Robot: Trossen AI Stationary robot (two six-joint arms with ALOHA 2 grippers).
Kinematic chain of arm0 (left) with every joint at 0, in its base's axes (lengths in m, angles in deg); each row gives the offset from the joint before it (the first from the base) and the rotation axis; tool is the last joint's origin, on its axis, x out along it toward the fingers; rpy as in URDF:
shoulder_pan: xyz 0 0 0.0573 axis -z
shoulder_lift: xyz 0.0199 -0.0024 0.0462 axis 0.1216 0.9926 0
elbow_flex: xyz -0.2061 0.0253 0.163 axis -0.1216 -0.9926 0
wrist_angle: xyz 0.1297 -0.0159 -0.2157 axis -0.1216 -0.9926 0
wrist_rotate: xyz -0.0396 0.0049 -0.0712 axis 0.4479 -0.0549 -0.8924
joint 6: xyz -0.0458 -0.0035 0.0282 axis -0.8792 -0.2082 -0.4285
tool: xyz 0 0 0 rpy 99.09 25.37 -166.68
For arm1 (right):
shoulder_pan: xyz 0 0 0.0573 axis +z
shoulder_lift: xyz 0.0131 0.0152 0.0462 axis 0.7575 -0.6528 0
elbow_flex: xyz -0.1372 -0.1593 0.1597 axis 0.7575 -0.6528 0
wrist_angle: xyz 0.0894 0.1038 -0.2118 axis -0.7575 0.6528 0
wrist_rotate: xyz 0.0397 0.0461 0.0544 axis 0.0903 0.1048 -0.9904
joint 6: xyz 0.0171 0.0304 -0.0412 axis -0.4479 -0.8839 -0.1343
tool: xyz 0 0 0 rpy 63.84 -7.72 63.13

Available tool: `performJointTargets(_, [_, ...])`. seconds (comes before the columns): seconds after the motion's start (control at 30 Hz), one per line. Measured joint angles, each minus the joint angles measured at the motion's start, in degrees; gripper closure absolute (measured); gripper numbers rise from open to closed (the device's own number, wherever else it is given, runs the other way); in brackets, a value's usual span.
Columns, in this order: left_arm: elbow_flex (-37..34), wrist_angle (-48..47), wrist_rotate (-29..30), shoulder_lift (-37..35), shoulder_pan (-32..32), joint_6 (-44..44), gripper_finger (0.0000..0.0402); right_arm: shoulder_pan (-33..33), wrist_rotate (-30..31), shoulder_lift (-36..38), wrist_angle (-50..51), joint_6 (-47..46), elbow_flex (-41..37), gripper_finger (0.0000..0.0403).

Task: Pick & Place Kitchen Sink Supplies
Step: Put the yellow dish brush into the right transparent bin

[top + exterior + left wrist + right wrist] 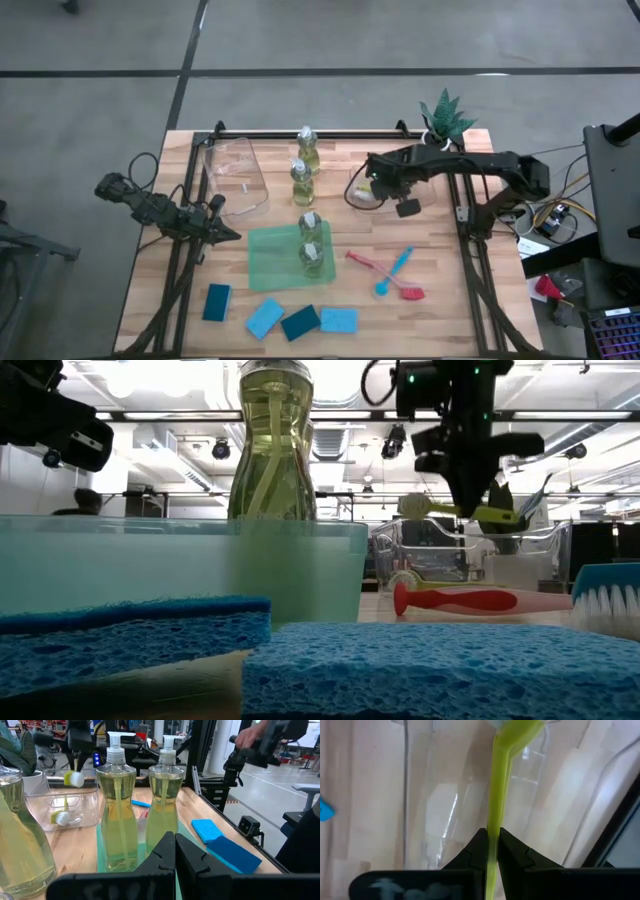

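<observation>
My right gripper hangs over a small clear bin at the table's far right, shut on a yellow-green brush with a white head. A second yellow brush lies inside that bin. Several clear bottles of yellowish liquid stand in a row; the near two stand on the green mat. A red brush and a blue brush lie crossed on the table. Several blue sponges lie along the near edge. My left gripper waits shut at the left. My right gripper pinches the brush's thin handle between its two fingers, about midway along it. The fingers point down from above and lie across the handle. The brush hangs roughly level, lifted clear above the clear bin, its white head toward the left.
A larger clear bin lies tipped at the far left. A small potted plant stands at the far right corner. Bare wood shows between the mat and the crossed brushes.
</observation>
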Motion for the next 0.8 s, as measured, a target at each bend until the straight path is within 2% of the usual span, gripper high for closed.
performJointTargets(0.27, [-0.01,0.01,0.0,0.0,-0.02,0.02,0.0401,-1.26,-0.54,-2.74,-5.54,3.44,-5.05,0.038])
performJointTargets(0.8, [-0.02,-0.06,0.02,0.0,-0.02,0.02,0.0401,-2.3,-1.79,-4.4,-17.79,3.44,-13.5,0.038])
